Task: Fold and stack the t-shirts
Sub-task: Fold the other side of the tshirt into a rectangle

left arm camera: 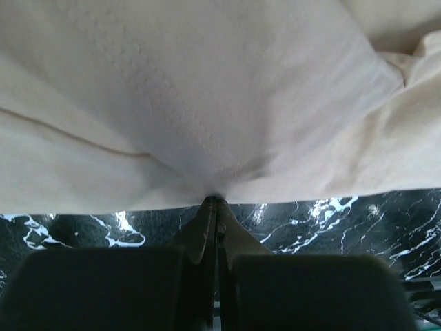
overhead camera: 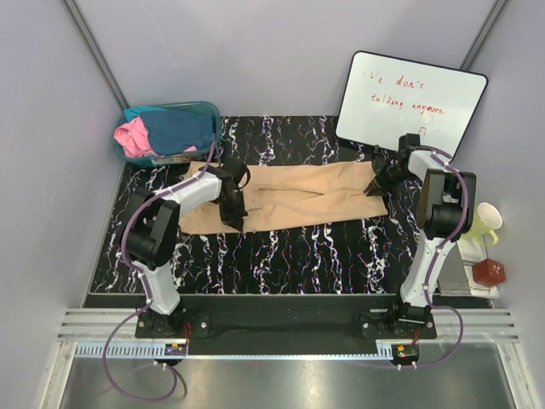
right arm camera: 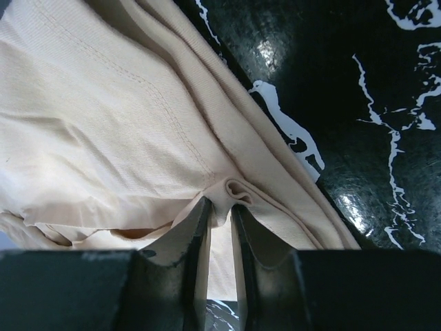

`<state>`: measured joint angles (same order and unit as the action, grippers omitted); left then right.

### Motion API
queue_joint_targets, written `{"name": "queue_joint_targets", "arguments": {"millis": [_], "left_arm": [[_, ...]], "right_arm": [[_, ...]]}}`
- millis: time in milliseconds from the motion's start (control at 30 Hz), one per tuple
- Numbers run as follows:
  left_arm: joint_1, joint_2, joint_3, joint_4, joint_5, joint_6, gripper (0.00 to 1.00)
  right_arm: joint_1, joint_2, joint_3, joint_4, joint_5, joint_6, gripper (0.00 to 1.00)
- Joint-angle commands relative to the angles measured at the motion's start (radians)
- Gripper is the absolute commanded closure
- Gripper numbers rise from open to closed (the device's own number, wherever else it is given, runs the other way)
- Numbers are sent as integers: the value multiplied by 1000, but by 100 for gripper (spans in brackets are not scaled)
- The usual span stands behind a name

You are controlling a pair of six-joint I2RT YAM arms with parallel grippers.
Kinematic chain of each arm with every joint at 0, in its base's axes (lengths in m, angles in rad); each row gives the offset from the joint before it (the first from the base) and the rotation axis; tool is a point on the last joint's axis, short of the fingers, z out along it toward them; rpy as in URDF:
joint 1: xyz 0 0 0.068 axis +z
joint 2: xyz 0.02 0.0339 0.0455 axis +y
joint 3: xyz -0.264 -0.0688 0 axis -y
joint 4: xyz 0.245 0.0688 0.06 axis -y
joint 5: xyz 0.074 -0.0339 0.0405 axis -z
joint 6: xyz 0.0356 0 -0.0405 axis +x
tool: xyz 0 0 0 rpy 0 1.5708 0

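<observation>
Tan t-shirt (overhead camera: 306, 198) lies across the black table (overhead camera: 281, 256); left gripper (left arm camera: 215, 200) and right gripper (right arm camera: 220, 203) each pinch its cloth.

Room to pass over the table (overhead camera: 281, 256) on the near side of the tan shirt (overhead camera: 315, 200). Blocked back left by a tub (overhead camera: 207, 111), back right by a whiteboard (overhead camera: 409, 102). Open gap between them.

I see beige t-shirt (overhead camera: 298, 198), plain. Tabletop (overhead camera: 281, 256) black, white marble veins. Tub (overhead camera: 211, 109) teal, see-through. Pink t-shirt (overhead camera: 132, 136), dark teal-blue t-shirt (overhead camera: 179, 128) plain too. My left tool (left arm camera: 215, 201), right tool (right arm camera: 220, 207) black.
</observation>
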<state>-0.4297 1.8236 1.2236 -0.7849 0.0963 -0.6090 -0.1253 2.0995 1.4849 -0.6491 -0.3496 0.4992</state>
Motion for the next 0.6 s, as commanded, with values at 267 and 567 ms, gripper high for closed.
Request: {"name": "queue_joint_targets", "arguments": {"millis": [267, 567], "left_arm": [[6, 97, 255, 4, -93, 14, 100], [52, 193, 371, -10, -187, 5, 100]], "right_arm": [[6, 28, -9, 23, 20, -13, 64], [6, 31, -11, 23, 14, -19, 64]]}}
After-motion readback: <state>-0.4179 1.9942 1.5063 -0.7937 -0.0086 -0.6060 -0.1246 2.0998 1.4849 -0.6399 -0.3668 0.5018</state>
